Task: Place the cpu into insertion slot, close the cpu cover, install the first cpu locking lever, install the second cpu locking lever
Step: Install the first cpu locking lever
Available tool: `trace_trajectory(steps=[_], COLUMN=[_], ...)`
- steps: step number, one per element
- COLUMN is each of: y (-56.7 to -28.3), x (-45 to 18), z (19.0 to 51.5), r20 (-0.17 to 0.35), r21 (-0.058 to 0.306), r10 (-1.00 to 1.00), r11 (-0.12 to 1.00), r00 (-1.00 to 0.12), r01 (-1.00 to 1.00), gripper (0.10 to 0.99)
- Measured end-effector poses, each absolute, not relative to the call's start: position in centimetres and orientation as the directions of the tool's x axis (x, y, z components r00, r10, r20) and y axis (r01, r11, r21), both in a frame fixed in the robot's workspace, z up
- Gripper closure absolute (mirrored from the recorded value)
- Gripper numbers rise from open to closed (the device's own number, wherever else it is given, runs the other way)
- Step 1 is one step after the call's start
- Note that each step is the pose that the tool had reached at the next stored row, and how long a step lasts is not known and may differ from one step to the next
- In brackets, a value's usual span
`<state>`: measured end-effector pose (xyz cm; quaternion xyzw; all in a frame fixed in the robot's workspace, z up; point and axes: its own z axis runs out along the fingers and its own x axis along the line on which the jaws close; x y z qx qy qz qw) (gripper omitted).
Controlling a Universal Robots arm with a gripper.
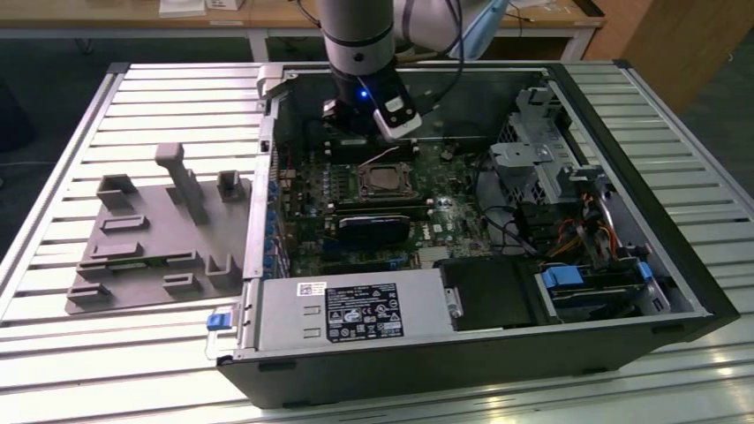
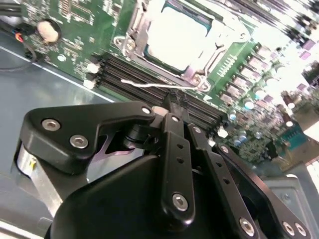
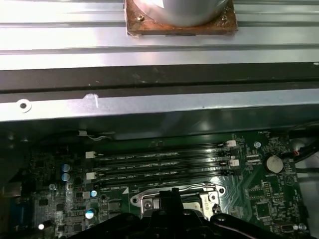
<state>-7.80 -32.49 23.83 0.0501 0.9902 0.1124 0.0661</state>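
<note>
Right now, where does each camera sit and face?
Exterior view: off the arm, high above the open computer case, looking down at the motherboard; arm and gripper show.
First wrist view: on the arm, facing across the memory slots toward the case wall; gripper in the foreground.
Second wrist view: on the arm, looking past the gripper at the cpu.
Shared: both wrist views show memory slots.

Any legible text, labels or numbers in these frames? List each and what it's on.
Nothing can be read.
Black label on the power supply, exterior view: print too small.
White label beside it: too small.
Markings on the green circuit board, second wrist view: blurred.
</note>
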Motion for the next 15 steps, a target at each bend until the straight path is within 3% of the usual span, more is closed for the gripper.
trace_trajectory(steps=[5,15], y=[-32.48,-31.97], x=[-7.76,-7.05], z=[23.62,22.93], r20=[-0.152,-0.155], r21=[0.228,0.228], r10=[0.116,0.150], r11=[0.970,0.967], r00=[-0.982,-0.977], r01=[0.079,0.112], gripper=[0.980,0.980])
